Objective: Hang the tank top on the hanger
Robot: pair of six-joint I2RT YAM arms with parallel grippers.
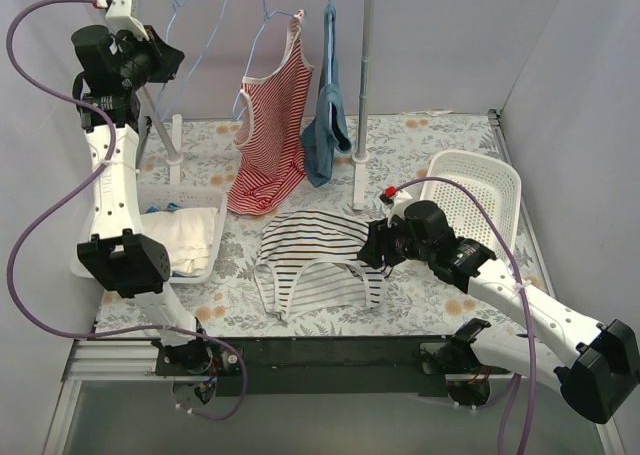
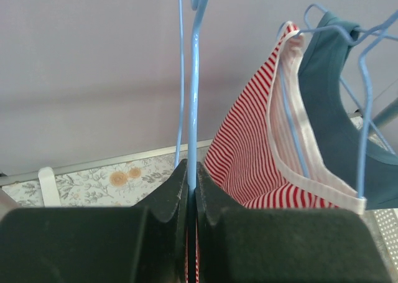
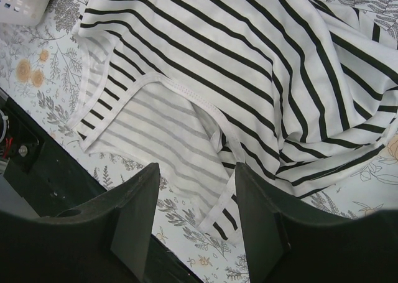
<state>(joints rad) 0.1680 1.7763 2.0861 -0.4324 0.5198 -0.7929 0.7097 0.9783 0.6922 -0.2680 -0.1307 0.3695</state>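
Note:
The tank top (image 1: 315, 260), white with thin black stripes, lies crumpled flat on the floral tabletop; it fills the right wrist view (image 3: 249, 78). My right gripper (image 1: 372, 245) is open and empty, low over the top's right edge, with a white-trimmed strap end between its fingers (image 3: 196, 214). My left gripper (image 1: 170, 60) is raised at the far left, shut on the wire of the light-blue hanger (image 1: 181, 17) that hangs from the rack. In the left wrist view the wire (image 2: 193, 96) rises from between the closed fingertips of the left gripper (image 2: 192, 168).
A red-and-white striped top (image 1: 275, 125) and a blue garment (image 1: 325, 125) hang on the rack beside the white pole (image 1: 365, 65). A white basket with cloth (image 1: 150, 200) stands left. An empty white basket (image 1: 480, 190) stands right.

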